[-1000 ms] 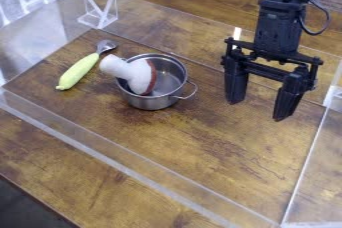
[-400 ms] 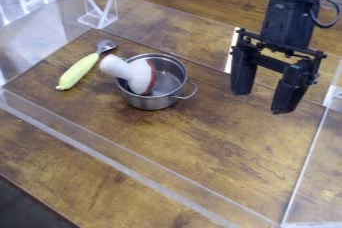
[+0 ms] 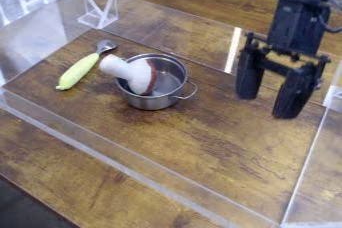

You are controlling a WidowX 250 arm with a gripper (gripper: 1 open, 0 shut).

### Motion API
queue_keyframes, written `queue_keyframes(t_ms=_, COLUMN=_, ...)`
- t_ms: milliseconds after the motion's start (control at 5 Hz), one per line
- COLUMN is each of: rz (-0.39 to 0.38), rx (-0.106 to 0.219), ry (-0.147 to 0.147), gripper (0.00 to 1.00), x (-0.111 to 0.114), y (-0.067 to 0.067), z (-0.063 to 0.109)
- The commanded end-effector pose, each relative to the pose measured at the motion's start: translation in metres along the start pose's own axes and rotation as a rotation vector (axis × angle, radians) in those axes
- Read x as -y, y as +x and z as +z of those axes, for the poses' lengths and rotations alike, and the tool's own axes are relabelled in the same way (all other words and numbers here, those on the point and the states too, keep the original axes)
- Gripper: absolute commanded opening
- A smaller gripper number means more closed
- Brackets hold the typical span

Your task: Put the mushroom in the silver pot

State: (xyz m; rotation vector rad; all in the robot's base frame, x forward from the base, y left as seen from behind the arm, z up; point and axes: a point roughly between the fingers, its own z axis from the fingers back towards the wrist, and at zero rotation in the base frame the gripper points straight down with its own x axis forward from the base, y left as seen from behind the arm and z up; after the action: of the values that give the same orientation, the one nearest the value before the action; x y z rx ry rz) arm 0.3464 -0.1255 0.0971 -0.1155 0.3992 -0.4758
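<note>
End effector (image 3: 271, 88) shifted right, open, mushroom (image 3: 124, 68) propped on silver pot (image 3: 155, 83)

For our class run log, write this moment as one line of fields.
gripper: open, empty, right of pot | mushroom: leaning on silver pot rim, cap inside, stalk outside | yellow-green vegetable: on table, left of pot

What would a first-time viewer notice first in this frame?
The black gripper with its jaws spread wide, hanging empty over the wooden table at the right. Left of centre, the mushroom lies tilted across the rim of the silver pot, stalk sticking out, beside a yellow-green vegetable.
</note>
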Motion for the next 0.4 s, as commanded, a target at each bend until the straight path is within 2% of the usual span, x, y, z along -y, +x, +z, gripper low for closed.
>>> queue_keyframes(t_ms=0, rz=0.058, rx=0.122, ry=-0.027, gripper=1.00, x=-0.003, y=-0.027, z=0.028)
queue_keyframes(t_ms=200, rz=0.036, rx=0.143, ry=-0.020, gripper=1.00, x=-0.013, y=-0.032, z=0.029)
